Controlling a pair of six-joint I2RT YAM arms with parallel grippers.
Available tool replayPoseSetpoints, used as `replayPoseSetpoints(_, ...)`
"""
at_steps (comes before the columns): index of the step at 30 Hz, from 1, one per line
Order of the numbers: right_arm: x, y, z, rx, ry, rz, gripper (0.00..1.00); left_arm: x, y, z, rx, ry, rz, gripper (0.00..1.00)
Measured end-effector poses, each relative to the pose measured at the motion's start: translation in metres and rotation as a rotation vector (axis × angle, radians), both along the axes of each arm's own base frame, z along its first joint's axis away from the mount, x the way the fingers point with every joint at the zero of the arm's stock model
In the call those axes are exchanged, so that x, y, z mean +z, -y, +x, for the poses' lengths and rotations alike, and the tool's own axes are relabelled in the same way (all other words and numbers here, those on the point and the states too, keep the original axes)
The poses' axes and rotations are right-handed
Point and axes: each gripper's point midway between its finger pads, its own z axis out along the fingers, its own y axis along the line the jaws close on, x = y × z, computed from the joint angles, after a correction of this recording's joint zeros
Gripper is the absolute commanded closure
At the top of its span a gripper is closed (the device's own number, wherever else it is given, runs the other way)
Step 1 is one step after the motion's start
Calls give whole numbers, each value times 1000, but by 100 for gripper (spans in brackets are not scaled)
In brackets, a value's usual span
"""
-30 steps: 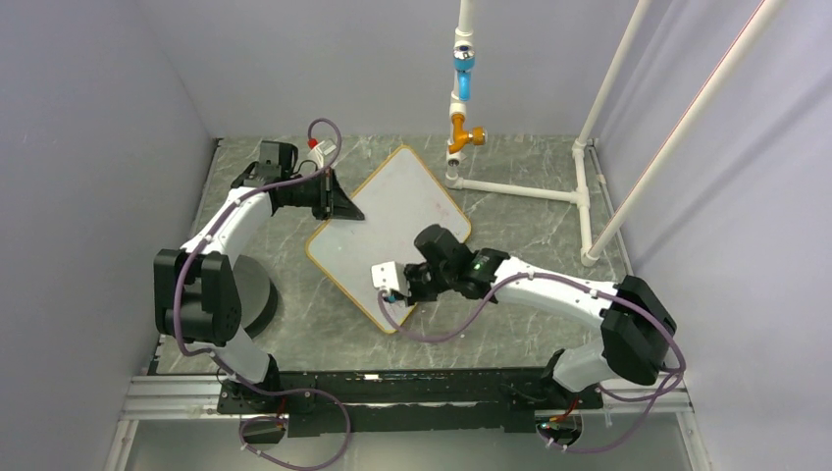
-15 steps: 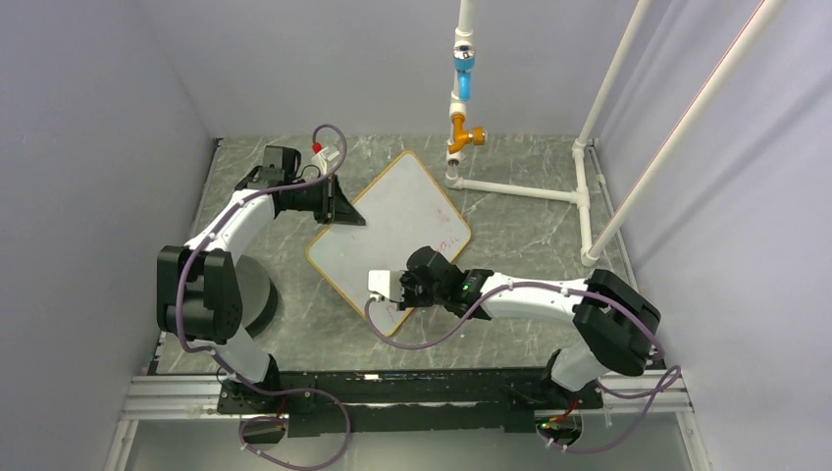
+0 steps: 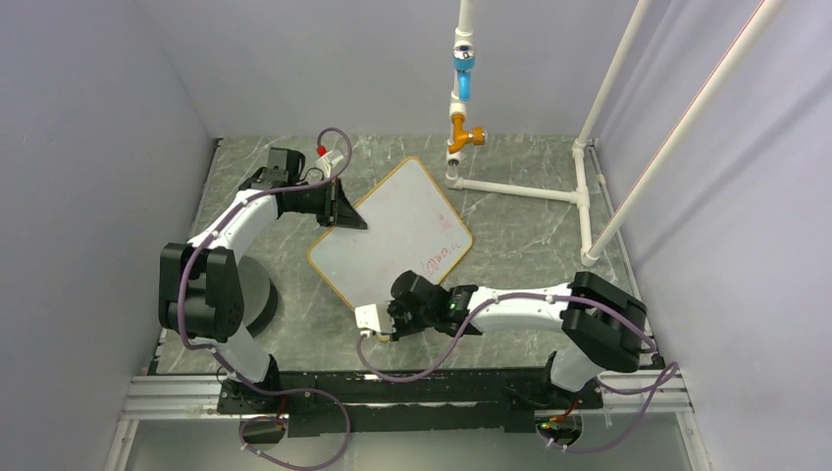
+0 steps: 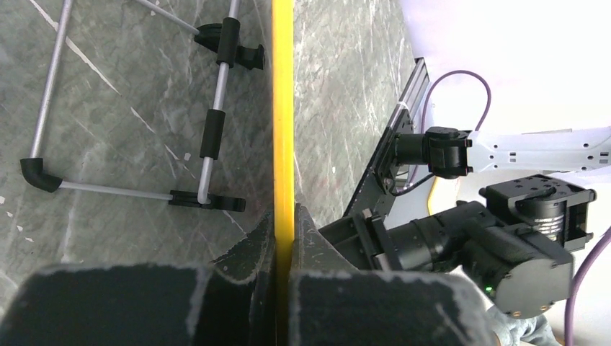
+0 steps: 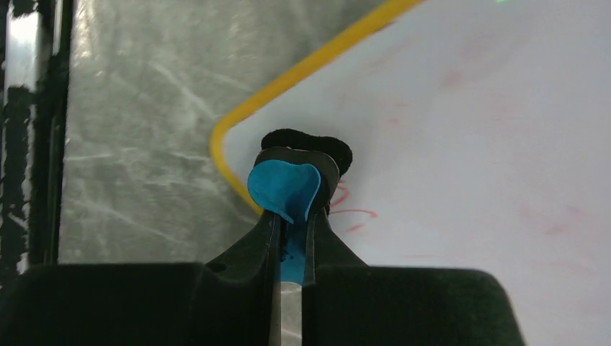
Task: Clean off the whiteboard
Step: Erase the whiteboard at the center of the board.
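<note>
The whiteboard (image 3: 392,228), white with a yellow frame, is held tilted, turned like a diamond, over the grey table. Faint red writing (image 3: 442,257) shows near its right corner. My left gripper (image 3: 345,212) is shut on the board's far-left edge. In the left wrist view the yellow frame (image 4: 282,108) runs straight between the closed left gripper (image 4: 282,225). My right gripper (image 3: 385,316) is at the board's near corner, shut on the blue-and-black eraser (image 5: 284,186). The eraser's black felt (image 5: 308,144) rests on the white surface (image 5: 468,130) just inside the rounded corner, beside red marks (image 5: 349,211).
A white pipe frame (image 3: 520,188) with an orange fitting (image 3: 461,132) and a blue piece (image 3: 462,74) stands at the back right. A round black base (image 3: 257,294) sits by the left arm. A wire stand with black clips (image 4: 215,130) lies under the board's edge.
My right gripper has dragged the eraser down the board towards its near corner, uncovering the red writing at the right. The board and the left gripper holding it barely moved.
</note>
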Motion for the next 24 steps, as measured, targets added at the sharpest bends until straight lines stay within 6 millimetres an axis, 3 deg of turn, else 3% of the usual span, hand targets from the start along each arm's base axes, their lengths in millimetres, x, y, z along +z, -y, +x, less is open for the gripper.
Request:
replayPoseSetpoints(4, -24, 8, -13, 55, -29, -90, 100, 0, 0, 0, -3, 6, 1, 100)
replayPoseSetpoints(8, -25, 10, -10, 45, -24, -98, 100, -1, -1, 1, 0, 8, 3, 100)
replayPoseSetpoints(10, -24, 14, 0, -3, -32, -94, 100, 0, -2, 3, 3, 16, 2, 100)
replayPoseSetpoints(15, -15, 32, 44, -193, -16, -56, 100, 0, -7, 9, 32, 19, 9, 100)
replayPoseSetpoints(17, -12, 33, 50, -224, -4, -46, 100, -1, -8, 9, 37, 15, 10, 100)
replayPoseSetpoints(21, -12, 27, 41, -196, 23, -60, 100, -1, -8, 8, 38, 6, 13, 100)
replayPoseSetpoints(24, -12, 13, 18, -121, 23, -55, 100, -3, -7, 6, 30, 0, 14, 100)
